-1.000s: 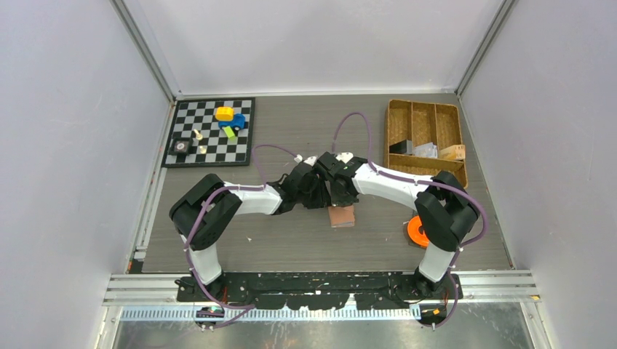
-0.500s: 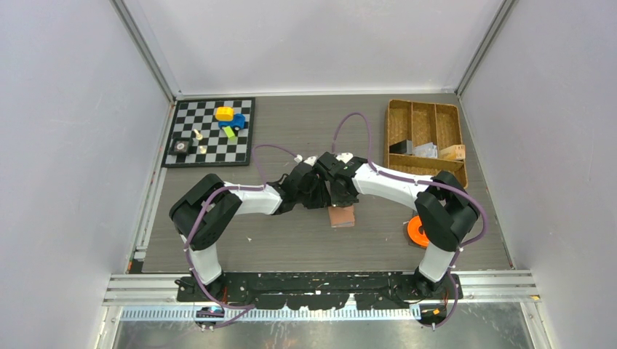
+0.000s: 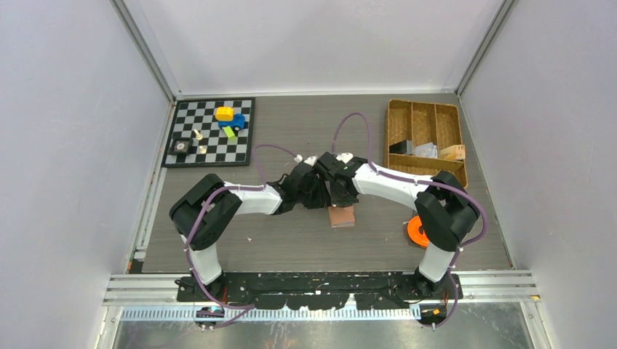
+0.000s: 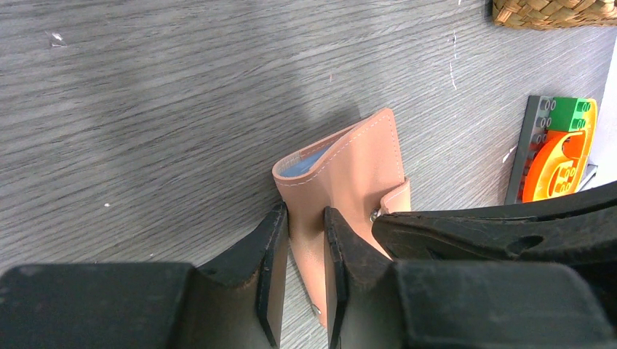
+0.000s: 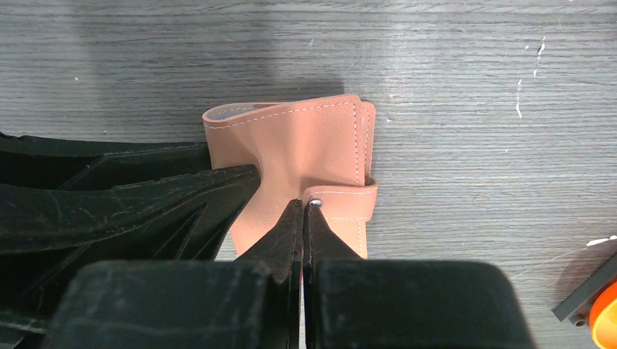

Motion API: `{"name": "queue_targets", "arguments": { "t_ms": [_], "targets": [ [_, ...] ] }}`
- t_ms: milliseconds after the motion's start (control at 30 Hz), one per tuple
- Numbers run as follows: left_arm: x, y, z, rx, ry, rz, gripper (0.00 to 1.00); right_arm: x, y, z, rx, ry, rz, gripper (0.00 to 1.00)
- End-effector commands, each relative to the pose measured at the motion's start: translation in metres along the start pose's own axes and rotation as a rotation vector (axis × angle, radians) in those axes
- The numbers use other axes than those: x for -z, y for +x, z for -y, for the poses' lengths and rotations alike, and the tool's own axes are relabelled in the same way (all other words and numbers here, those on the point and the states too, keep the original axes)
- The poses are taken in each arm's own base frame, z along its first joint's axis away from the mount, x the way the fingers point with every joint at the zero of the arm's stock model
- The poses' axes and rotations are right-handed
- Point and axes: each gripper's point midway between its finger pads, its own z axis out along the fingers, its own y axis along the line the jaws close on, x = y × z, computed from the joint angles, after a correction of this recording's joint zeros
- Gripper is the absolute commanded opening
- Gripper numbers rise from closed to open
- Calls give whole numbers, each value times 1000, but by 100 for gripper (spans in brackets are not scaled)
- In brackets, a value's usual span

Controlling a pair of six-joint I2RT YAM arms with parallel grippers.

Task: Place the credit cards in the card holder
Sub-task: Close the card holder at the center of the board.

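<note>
As I view it: grey wood-grain table (image 3: 291, 243), white walls (image 3: 313, 43); card holder (image 4: 364, 167) clamped in left tool (image 4: 304, 218); right tool (image 5: 303, 207) (closed) at its snap (image 5: 315, 204).

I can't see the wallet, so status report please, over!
Left end effector clamped on card holder. Right end effector shut at its snap tab. Nothing blocking.

No word, number, brand or sign can be read in any view. The wallet (image 5: 291, 156), seen close by both wrist cameras, bears no legible mark. The small things in the wicker tray (image 3: 426, 106) at the far right and on the chessboard (image 3: 211, 154) at the far left are too small to tell whether they carry print.
</note>
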Motion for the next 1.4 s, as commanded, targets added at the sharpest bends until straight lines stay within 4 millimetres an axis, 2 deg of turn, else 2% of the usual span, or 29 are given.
{"name": "queue_targets", "arguments": {
  "t_ms": [0, 367, 467, 700, 900, 1067, 1233, 1367],
  "targets": [
    [-6, 38, -36, -42, -130, -130, 23, -16, 55, 16, 74, 92, -153, 0],
    [-2, 36, -36, -20, -131, -101, 23, -20, 63, 23, 62, 121, -173, 1],
    [4, 29, -31, -32, -109, -68, 28, -9, 54, 23, 42, 91, -120, 0],
    [28, -3, -2, -143, -74, -14, 38, 30, 26, 13, -9, -56, 25, 1],
    [50, -13, 14, -153, -35, 16, 45, 44, 15, 19, -11, -102, 103, 1],
    [42, -1, 26, -105, 47, -27, 49, 43, 10, 25, -46, -179, 102, 1],
    [23, 22, 23, -99, 65, -106, 50, 32, 11, 24, -98, -304, 67, 1],
    [13, 35, 20, -95, 67, -137, 52, 34, 12, 22, -110, -379, 72, 1]
  ]
}}
